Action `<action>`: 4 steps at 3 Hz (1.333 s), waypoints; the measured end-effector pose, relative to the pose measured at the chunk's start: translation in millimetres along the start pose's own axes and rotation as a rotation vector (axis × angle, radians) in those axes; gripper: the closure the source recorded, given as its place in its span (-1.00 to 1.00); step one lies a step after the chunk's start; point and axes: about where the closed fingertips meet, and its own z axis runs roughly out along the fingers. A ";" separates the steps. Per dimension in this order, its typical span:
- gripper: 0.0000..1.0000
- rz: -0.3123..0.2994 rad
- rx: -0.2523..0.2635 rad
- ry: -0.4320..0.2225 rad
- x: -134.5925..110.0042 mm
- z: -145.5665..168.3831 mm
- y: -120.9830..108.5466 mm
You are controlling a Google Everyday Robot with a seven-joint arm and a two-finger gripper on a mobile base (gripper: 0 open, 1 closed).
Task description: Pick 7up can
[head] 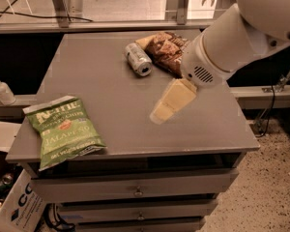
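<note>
Tabletop point(94, 83), hand point(162, 112) above, near 7up can point(137, 59)

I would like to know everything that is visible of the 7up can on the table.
The 7up can is a small silvery-grey metal drink can with a pale label. It lies on its side on the far part of the grey table, with its shiny round end turned toward the camera. The brown chip bag lies right beside it; whether they touch is unclear. The gripper hovers nearer the camera, apart from the can.
</note>
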 end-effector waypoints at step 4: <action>-1.00 0.147 0.136 -0.264 -48.5 102.1 -73.0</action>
